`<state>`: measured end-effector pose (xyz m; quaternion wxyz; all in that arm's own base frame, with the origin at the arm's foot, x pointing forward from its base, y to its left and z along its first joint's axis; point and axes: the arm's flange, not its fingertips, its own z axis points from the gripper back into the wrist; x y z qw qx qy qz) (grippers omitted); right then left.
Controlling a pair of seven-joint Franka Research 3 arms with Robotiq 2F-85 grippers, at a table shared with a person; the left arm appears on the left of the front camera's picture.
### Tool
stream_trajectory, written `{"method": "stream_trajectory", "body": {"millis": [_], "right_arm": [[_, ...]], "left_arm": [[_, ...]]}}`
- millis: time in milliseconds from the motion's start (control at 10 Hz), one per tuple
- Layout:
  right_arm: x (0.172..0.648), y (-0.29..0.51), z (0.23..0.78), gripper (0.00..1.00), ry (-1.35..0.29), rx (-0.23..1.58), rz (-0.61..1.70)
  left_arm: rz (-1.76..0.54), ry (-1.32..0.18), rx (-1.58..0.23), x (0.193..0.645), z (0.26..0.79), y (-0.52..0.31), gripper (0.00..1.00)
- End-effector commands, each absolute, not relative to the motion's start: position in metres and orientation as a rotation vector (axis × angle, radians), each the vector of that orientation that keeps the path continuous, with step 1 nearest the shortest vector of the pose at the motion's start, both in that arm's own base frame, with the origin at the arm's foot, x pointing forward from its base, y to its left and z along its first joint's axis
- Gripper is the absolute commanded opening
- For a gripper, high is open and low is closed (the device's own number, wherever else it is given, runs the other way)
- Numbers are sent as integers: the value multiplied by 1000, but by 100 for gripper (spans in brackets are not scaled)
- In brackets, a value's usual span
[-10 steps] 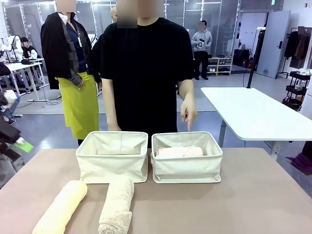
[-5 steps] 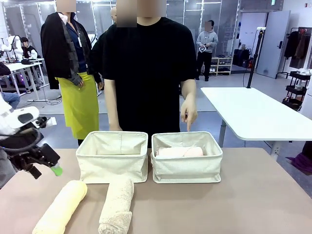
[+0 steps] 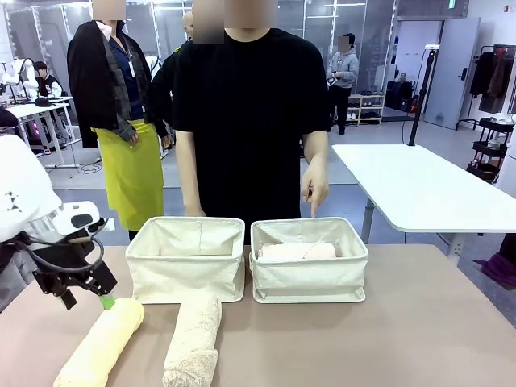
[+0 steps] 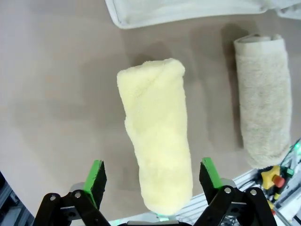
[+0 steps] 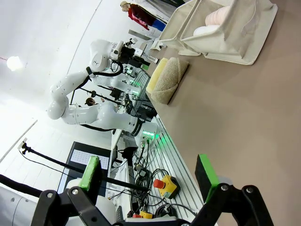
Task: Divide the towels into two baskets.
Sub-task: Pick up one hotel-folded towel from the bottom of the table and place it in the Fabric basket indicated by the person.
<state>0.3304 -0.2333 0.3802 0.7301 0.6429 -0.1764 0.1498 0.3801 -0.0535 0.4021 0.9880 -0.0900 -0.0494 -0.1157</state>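
**Left gripper (image 4: 153, 175) over pale yellow towel (image 4: 155, 136)**

Jaws spread and empty, it hangs above the roll's far end on the table (image 3: 403, 322), the long axis running between its pads (image 4: 96, 176). The right gripper (image 5: 148, 172), also agape and empty, sits well apart.

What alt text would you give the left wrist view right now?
The open left gripper hangs over a pale yellow towel on the table; a beige towel lies beside it, with a basket edge beyond.
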Motion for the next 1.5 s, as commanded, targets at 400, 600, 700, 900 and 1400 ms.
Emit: {"method": "stream_trajectory", "body": {"millis": [400,600,700,900,1400], "right_arm": [[329,-232,383,100,-388,1415,337],[329,-232,383,100,-388,1415,337],[329,-232,383,100,-388,1415,337],[329,-232,383,100,-388,1415,337],[329,-232,383,100,-388,1415,337]], "left_arm": [[-222,-37,-111,340,330,-65,100],[-221,-3,-113,334,314,-70,100],[-228,16,-117,331,308,-73,100],[-235,41,-120,328,299,-77,100],[-245,10,-115,327,303,-80,53]]}}
